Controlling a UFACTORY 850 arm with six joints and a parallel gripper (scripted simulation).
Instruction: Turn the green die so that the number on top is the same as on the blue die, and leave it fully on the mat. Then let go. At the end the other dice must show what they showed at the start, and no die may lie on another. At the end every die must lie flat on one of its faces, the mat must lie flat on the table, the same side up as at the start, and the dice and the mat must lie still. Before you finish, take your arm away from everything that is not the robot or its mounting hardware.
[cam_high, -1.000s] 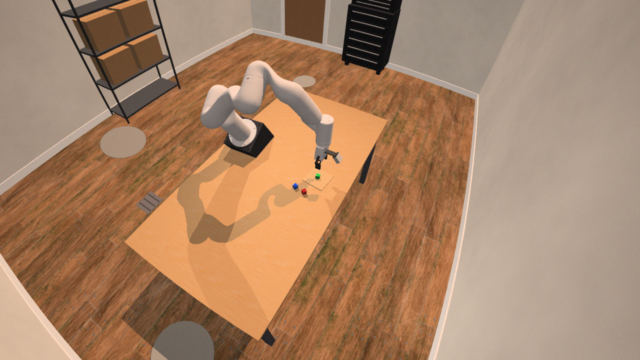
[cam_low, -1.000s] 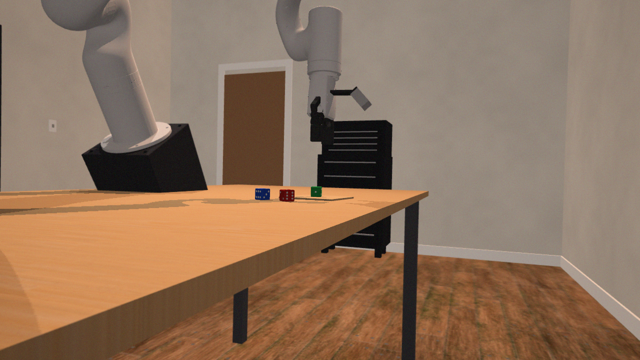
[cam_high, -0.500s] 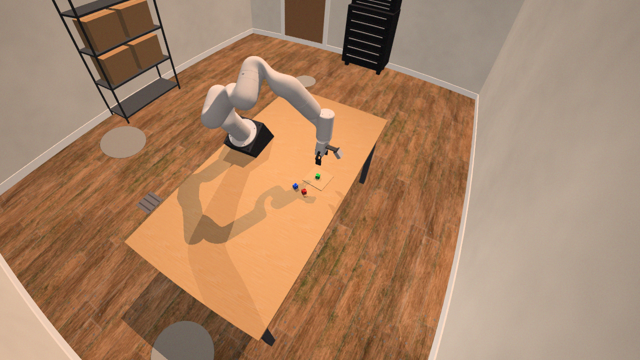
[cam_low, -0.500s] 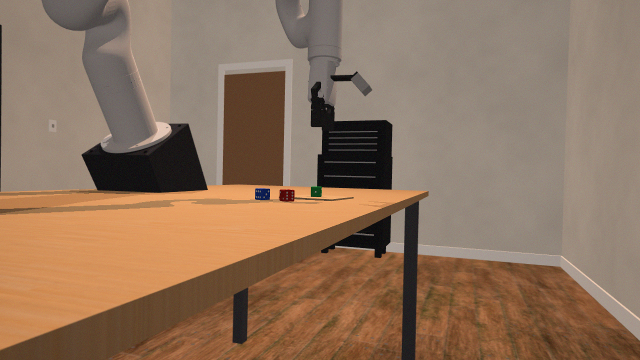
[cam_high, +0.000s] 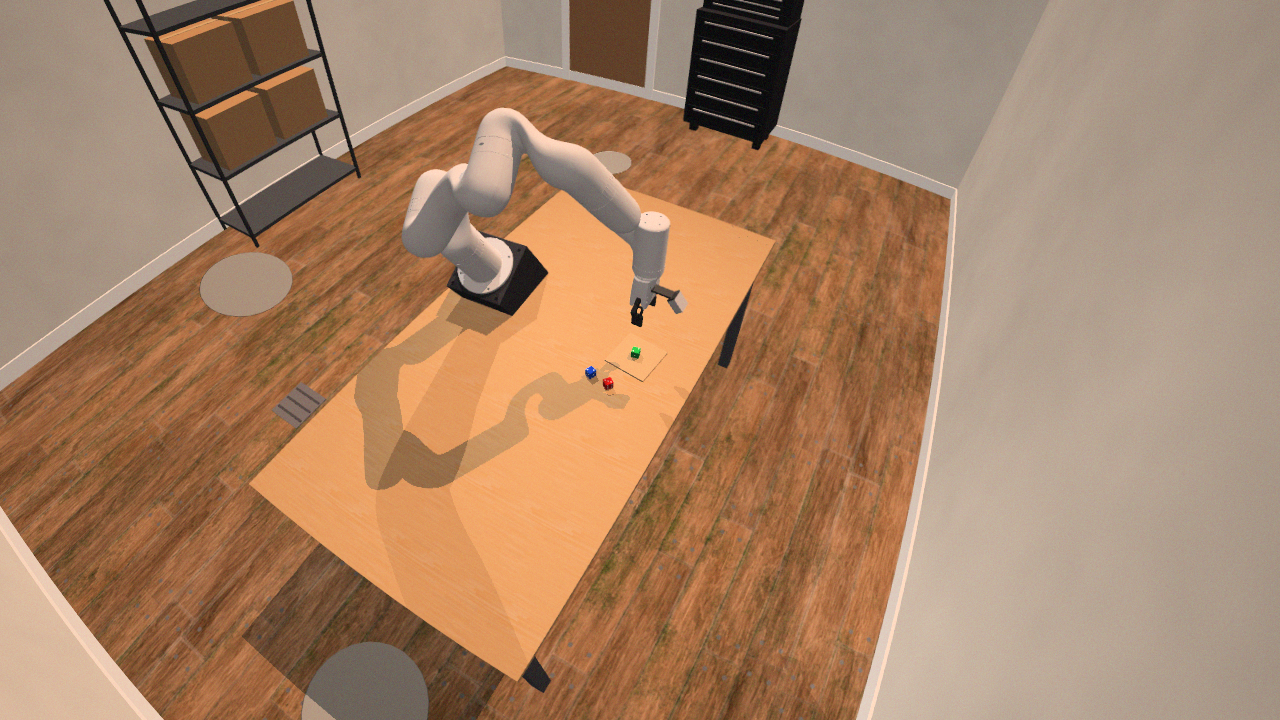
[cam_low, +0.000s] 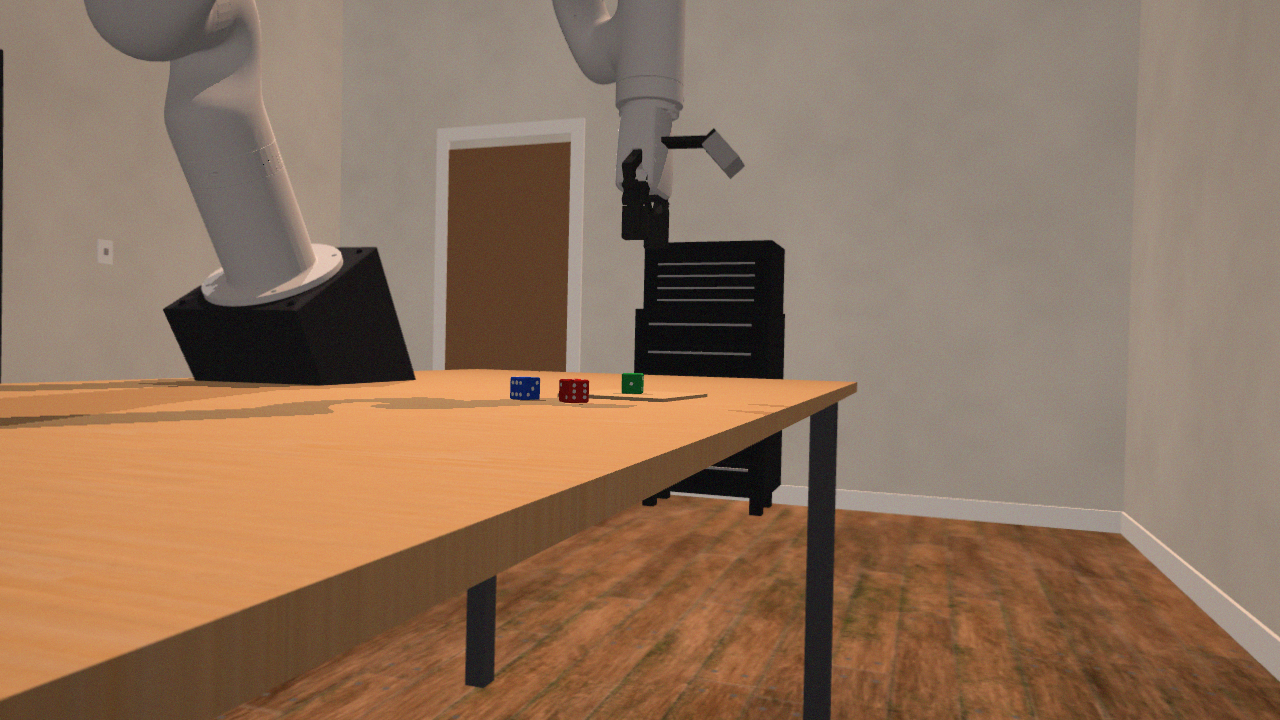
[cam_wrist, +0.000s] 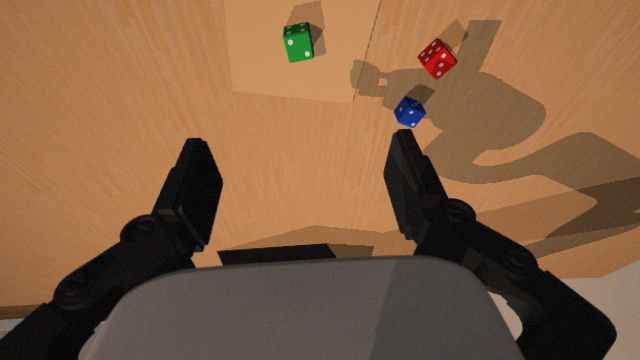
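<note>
The green die (cam_wrist: 298, 42) lies flat on the thin tan mat, well inside its edges; it also shows in the top view (cam_high: 635, 351) and the exterior view (cam_low: 631, 383). The blue die (cam_wrist: 410, 111) (cam_high: 590, 371) (cam_low: 524, 387) and the red die (cam_wrist: 437, 58) (cam_high: 607, 383) (cam_low: 572, 390) lie on the bare table beside the mat (cam_high: 636, 359), apart from each other. My gripper (cam_wrist: 302, 156) (cam_high: 636, 313) (cam_low: 642, 219) is open and empty, high above the table and clear of all dice.
The arm's black base (cam_high: 497, 279) stands at the table's far side. The mat lies near the table's right edge (cam_low: 832, 386). A black drawer cabinet (cam_low: 711, 358) stands against the wall behind the table.
</note>
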